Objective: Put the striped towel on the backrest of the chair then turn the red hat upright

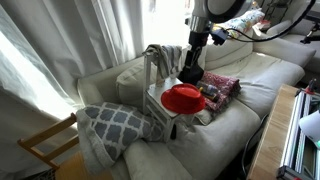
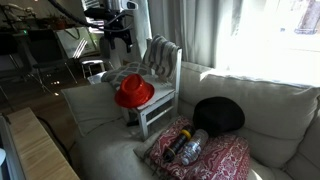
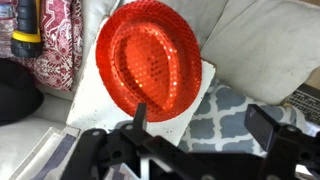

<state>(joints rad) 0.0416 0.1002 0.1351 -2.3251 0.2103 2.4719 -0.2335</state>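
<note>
gripper open, jaws wide apart, nothing between them; it comes in at the bottom of the wrist view, above the red hat. hat fills upper centre of that frame, domed crown facing the camera, resting on the seat of the chair. striped towel draped over the chair backrest, upper centre in both exterior views. grey lattice pillow lower left, red patterned cloth lower right, all on the sofa
</note>
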